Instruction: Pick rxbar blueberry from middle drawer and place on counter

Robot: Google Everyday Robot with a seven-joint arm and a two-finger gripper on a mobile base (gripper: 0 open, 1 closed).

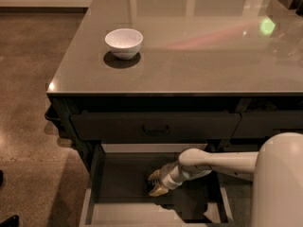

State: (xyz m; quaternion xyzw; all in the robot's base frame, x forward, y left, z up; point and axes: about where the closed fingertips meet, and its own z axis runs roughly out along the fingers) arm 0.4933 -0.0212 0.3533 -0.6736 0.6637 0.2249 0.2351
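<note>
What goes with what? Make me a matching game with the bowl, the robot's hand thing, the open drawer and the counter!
Things:
1. bowl
2. end effector
3. middle drawer
4. counter

Descriptions:
A. pulled open, with a dark floor
B. white, sitting on the counter near its left end
C. reaching down inside the drawer
D. glossy grey-brown top with reflections

Pairs: 1-B, 2-C, 3-A, 4-D

Glossy reflective counter (199,60); smooth glazed bowl (124,41); matt-floored middle drawer (118,178); hand (153,183) inside it, smooth plastic look.
</note>
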